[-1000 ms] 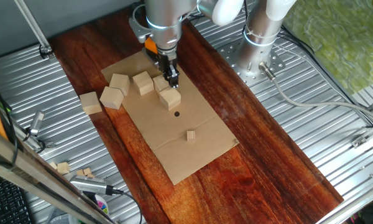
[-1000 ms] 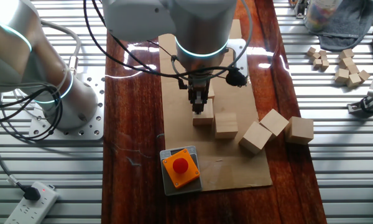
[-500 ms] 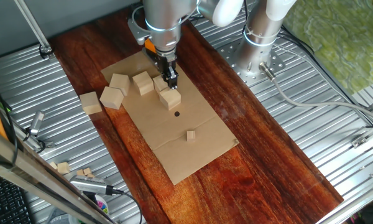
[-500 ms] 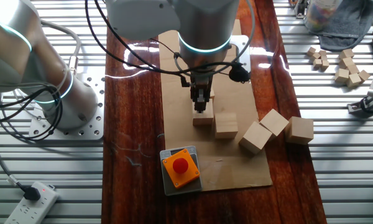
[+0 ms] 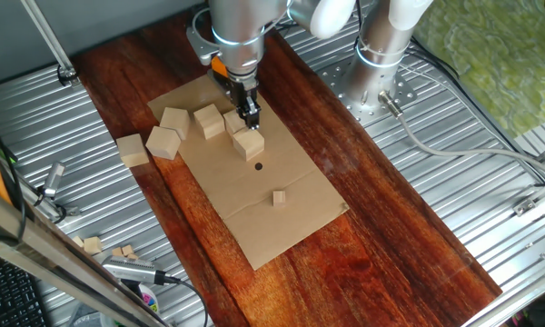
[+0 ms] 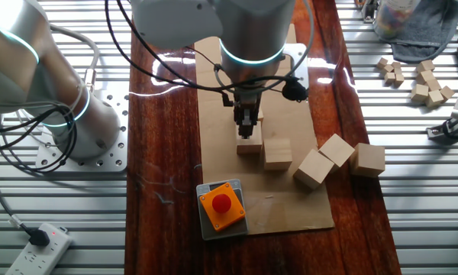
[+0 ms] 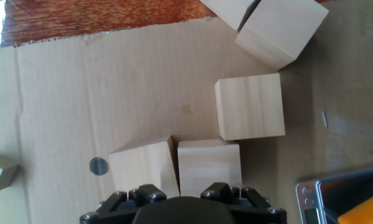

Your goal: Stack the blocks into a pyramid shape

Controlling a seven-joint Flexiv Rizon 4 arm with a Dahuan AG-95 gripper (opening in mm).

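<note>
Hovering low, gripper [image 6: 248, 131] sits over two touching blocks [image 7: 174, 168] on the cardboard [image 7: 81, 99]; fingers are spread. Centre on one block, descend straight, w/o nudging its neighbour.

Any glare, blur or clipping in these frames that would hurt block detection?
The other fixed view: bright specular glare on the polished wood beside the cardboard; blocks stay sharp. One fixed view: even light, soft shadows under the blocks, no blur. Hand view: overexposed patch in the top-left corner; gripper body hides the near edges of two blocks.
</note>
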